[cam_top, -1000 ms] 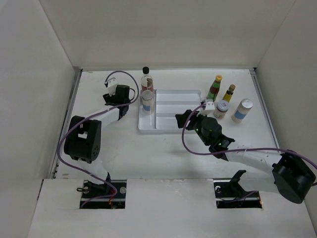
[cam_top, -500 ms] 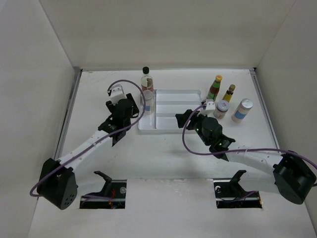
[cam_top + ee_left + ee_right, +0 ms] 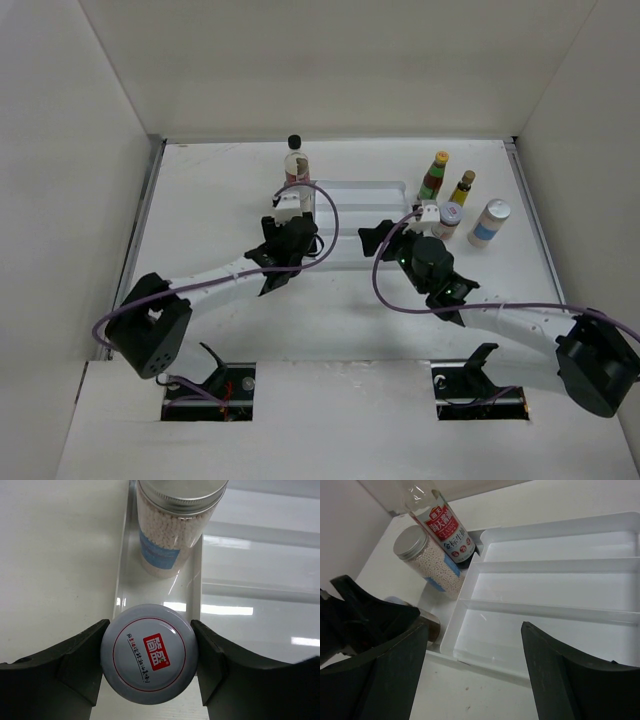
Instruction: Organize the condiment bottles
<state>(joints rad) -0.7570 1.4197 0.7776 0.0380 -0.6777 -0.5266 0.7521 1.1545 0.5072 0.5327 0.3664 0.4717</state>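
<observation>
Overhead directions are given with 12 o'clock at the far edge of the desk [image 3: 200, 200]. The left arm is stretched low from its base at 7 o'clock toward the centre. The left hand [image 3: 150, 630] is clamped on the red-logo jar [image 3: 150, 662], with its fingers [image 3: 80, 665] pressed against the lid rim at 9 and 3 o'clock. The jar is held upright over the near end of the narrow left compartment of the white tray [image 3: 360, 184]. Its body is partly hidden by the left hand, so contact with the tray floor cannot be told. At 12 o'clock of it, in the same compartment, the silver-lidded jar [image 3: 175, 525] of white granules is stood, the far edge of its lid cut off by the frame. The right arm is extended from 5 o'clock to the tray's near-right corner. The right hand [image 3: 474, 625] is held raised with its fingers wide apart and nothing between them. The black-capped bottle [image 3: 295, 160] is stood in the far end of the tray's narrow left compartment, and its cap is cut off in the right wrist view. At 1 to 2 o'clock, right of the tray, the green bottle [image 3: 433, 176], amber bottle [image 3: 461, 188], small white-lidded jar [image 3: 447, 221] and tall shaker [image 3: 489, 222] are grouped. The tray's near-left part is hidden overhead by the left wrist.
</observation>
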